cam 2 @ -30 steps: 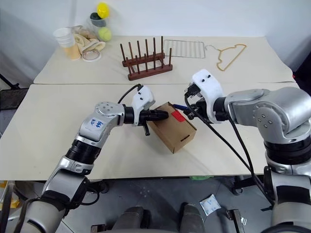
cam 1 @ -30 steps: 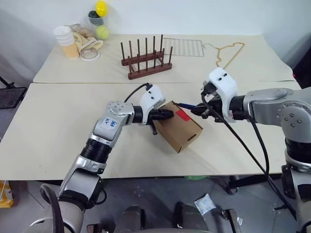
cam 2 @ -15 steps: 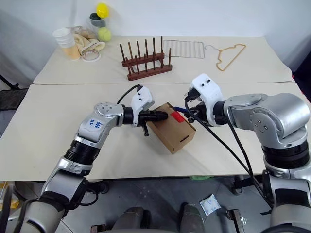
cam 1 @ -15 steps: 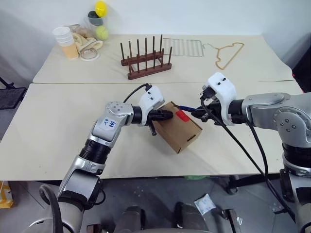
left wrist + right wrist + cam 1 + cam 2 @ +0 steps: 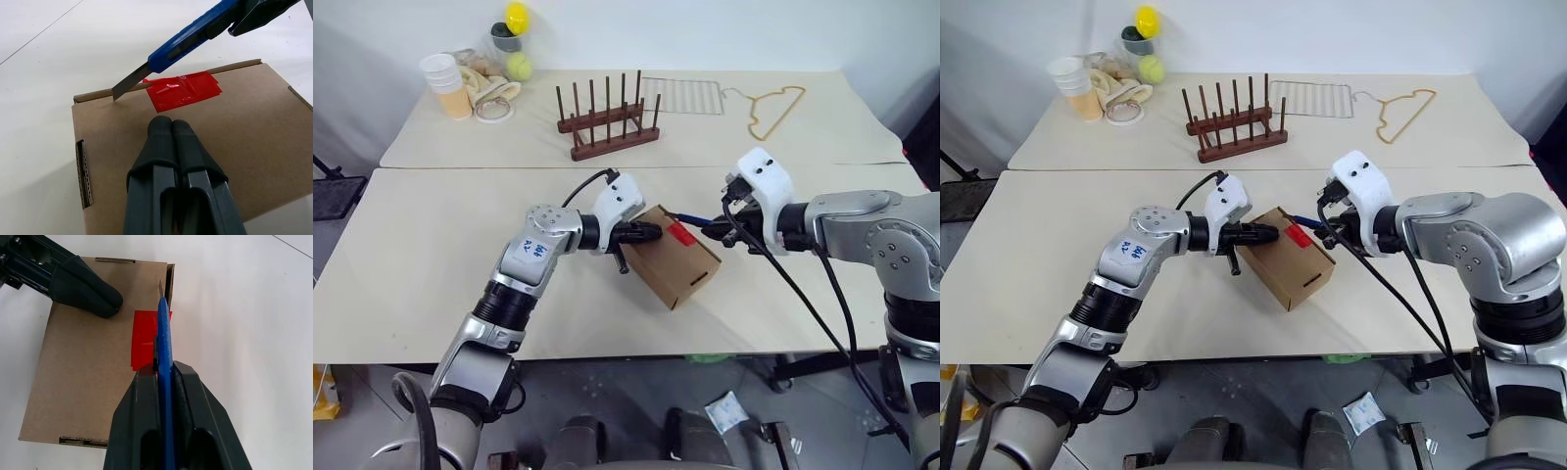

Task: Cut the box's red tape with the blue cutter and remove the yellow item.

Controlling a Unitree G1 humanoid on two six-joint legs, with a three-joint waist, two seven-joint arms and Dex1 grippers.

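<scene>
Head views. One box point(image 5: 675, 258), brown cardboard, near the middle of the front tabletop point(image 5: 431, 255), lid shut. One strip of red tape point(image 5: 681, 232) at the box's 12 o'clock edge. Left hand point(image 5: 649, 231), fingers closed on nothing, tips pressed onto the lid at the tape's 9 o'clock; likely there to pin the box against the cut. Right hand point(image 5: 718, 227), clamped around one blue cutter point(image 5: 690, 218), at the box's 2 o'clock, tool aimed at the tape. Rear tabletop: one wooden peg rack point(image 5: 607, 119) at 12 o'clock, one wire grid point(image 5: 682, 95), one hanger point(image 5: 773, 110) at 1 o'clock; at 11 o'clock one cup stack point(image 5: 446, 83), one tape roll point(image 5: 494, 109), one yellow ball point(image 5: 516, 17), one tennis ball point(image 5: 519, 65). The yellow item is not visible, presumably inside the box.

Left wrist view. Two fingers point(image 5: 161, 147) together, flat on the cardboard just short of the tape. Cutter blade point(image 5: 129, 82) bared, its tip at the lid's far edge beside the tape, held slanted, probably to run along the seam. Two slots at the lid's side edges.

Right wrist view. Cutter held lengthwise between two fingers point(image 5: 137, 421), its line crossing the tape's outer edge above the flap seam. Tape looks uncut.
</scene>
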